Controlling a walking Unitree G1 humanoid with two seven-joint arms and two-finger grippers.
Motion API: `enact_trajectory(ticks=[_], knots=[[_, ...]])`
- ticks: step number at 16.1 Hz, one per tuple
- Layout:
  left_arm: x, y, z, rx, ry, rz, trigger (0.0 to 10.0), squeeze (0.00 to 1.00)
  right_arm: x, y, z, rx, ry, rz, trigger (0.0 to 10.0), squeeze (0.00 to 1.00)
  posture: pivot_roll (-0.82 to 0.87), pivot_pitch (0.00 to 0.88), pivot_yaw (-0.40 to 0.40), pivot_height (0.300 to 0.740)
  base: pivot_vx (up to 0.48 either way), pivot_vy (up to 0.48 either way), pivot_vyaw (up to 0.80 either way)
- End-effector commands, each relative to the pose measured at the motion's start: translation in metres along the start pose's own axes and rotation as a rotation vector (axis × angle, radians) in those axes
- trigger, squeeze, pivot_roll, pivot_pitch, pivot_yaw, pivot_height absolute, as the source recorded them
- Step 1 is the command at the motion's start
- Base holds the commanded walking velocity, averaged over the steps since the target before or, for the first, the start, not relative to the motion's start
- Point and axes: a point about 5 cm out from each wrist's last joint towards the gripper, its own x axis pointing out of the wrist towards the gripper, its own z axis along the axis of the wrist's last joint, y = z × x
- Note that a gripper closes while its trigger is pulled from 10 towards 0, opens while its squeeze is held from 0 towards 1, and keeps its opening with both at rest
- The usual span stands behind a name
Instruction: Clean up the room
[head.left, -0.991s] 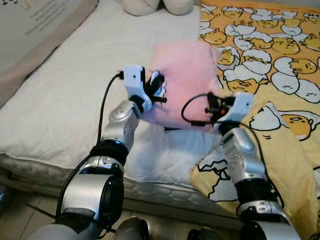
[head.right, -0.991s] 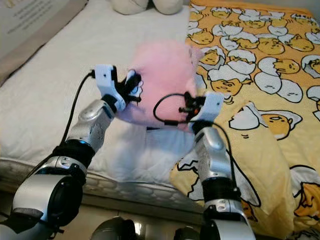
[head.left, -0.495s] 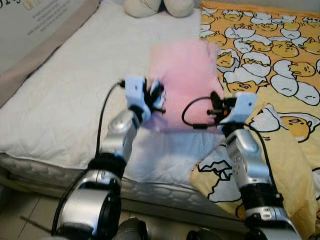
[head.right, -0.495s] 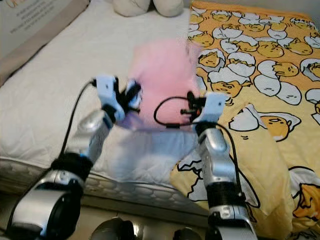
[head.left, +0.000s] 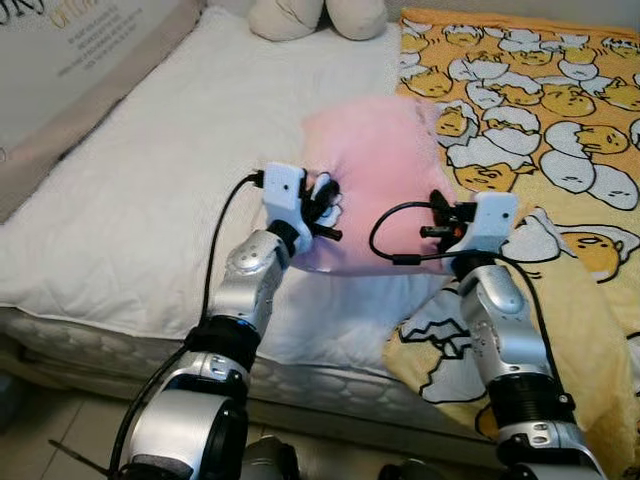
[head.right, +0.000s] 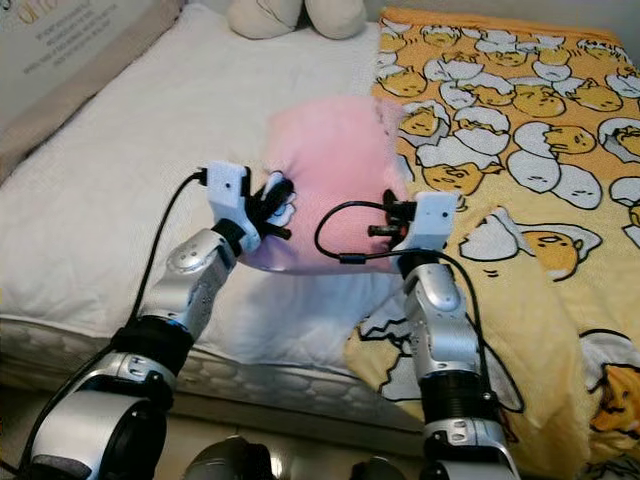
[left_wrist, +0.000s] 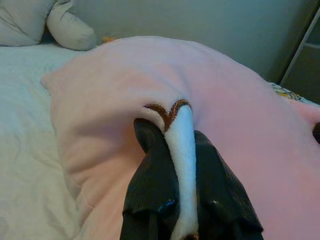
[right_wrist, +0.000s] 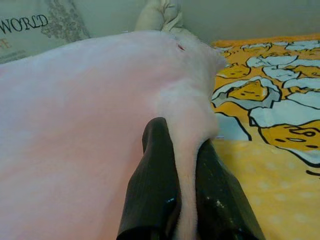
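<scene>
A: What changed since a moment ago?

B: The pink pillow (head.left: 375, 175) is sharp now, not blurry like it was half a second back. It sits a bit lower in the middle of the picture, and both arms have bent in closer under it.

A: Where is the pillow now?

B: In the middle of the head views, over the white mattress (head.left: 150, 190). Its right edge lies beside the yellow blanket (head.left: 560, 110) with the egg pictures.

A: Who is holding it?

B: Both pincers. The left gripper (head.left: 322, 203) is at the pillow's lower left edge. Its two black fingers (left_wrist: 152, 175) are pressed together on a white flap of the pillow with a brown stitched trim. The pink cloth bulges out just past the fingertips.

A: And the other one?

B: The right gripper (head.left: 437, 218) is at the pillow's lower right corner, just left of the blanket. Its fingers (right_wrist: 152, 175) pinch a fold of pink cloth between them. The rest of the pillow spreads away from that pincer toward the upper left of its wrist view.

A: Anything else there?

B: Two pale cushions (head.left: 315, 15) sit at the top middle of the picture. A piece of bedding with letters (head.left: 70, 50) is in the upper left corner.
</scene>
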Motion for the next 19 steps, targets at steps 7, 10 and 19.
enact_trajectory(ticks=[7,10,19], knots=[[-0.005,0.013,0.0,-0.003,0.007,0.065,0.0,0.0,-0.003,-0.012,0.004,-0.02,-0.036,-0.06,0.0,0.0,-0.1,0.0,0.05,0.73,0.0,0.48,0.0],[-0.004,0.01,-0.001,-0.016,0.012,0.063,0.0,0.0,-0.003,-0.013,0.003,-0.025,-0.033,-0.057,0.0,0.0,-0.1,0.0,0.053,0.73,0.0,0.48,0.0],[0.0,0.002,-0.007,-0.062,0.026,0.071,0.0,0.0,-0.007,-0.016,-0.003,-0.042,-0.006,-0.06,0.0,0.0,-0.12,0.0,0.061,0.73,0.0,0.48,0.08]])
